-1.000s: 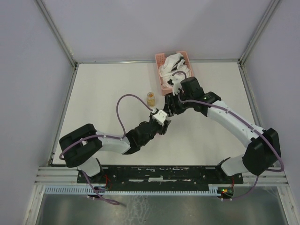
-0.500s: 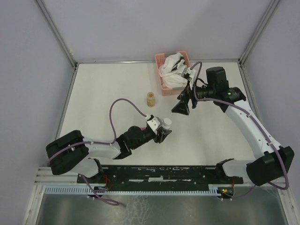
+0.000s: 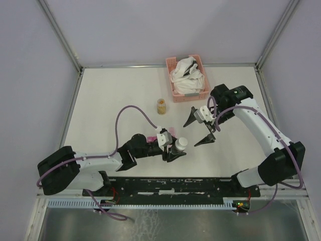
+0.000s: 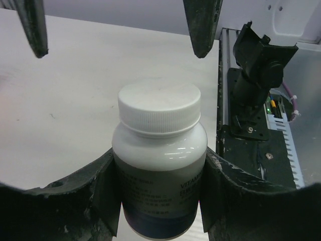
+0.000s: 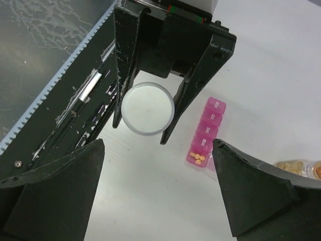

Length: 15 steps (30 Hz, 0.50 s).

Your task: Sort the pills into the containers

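Table [image 3: 110, 100]: we see a white work surface carrying everything below.
Basket [image 3: 171, 63]: a pink lattice basket of white cloths stands at the far edge. It is no part of the sorting.
Right gripper [image 3: 190, 135]: a second ago it was pressed close to the left gripper at mid-table. We now find it drawn back towards the right, its jaws spread wide and holding nothing, with its wrist camera looking straight down on the bottle's cap.
Left gripper [image 3: 175, 150]: it has pulled back towards the near edge and is clamped on the bottle's body from both sides.
Bottle [image 4: 159, 150]: a white pill bottle, upright, with its ribbed cap on. We judge it was already held by the left gripper, which frees the right one to unscrew the cap.
Jar [image 3: 161, 105]: a small jar of yellowish contents stands alone, well apart from both grippers.
Pill-box strip [image 5: 206, 133]: the magenta row of compartments lies on the table just beside the left gripper.
Pills [image 5: 199, 157]: a few orange ones lie in one end compartment. We judge sorting barely begun.
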{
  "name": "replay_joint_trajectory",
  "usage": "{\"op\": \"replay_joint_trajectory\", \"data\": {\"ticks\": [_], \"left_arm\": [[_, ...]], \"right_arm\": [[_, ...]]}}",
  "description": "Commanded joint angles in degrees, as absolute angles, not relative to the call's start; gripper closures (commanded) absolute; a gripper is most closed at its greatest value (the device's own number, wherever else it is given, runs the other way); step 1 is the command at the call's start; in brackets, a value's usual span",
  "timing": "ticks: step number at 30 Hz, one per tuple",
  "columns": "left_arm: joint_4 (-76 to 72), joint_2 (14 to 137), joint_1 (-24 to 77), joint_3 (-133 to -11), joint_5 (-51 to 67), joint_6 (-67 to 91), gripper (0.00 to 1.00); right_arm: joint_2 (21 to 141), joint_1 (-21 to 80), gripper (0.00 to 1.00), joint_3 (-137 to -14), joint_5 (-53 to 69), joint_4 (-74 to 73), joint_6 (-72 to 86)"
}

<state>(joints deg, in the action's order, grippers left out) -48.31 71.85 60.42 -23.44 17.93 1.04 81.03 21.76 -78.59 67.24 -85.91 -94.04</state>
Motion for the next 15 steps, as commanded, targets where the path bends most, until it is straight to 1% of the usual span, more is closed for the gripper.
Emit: {"op": "replay_joint_trajectory", "data": {"ticks": [1,5,15], "left_arm": [[-48.1,72.2,60.0,-27.0,23.1,2.4,0.97],[-48.2,73.2,59.8,-28.2,23.6,2.4,0.97],[-48.8,73.7,59.9,-28.4,24.0,3.0,0.97]], "right_arm": [[83.2,24.3,0.04,-81.9,72.0,-100.9,-107.3],[84.2,26.9,0.1,-82.0,71.6,-100.7,-105.6],[84.5,28.7,0.33,-81.6,69.5,-95.0,-98.1]]}}
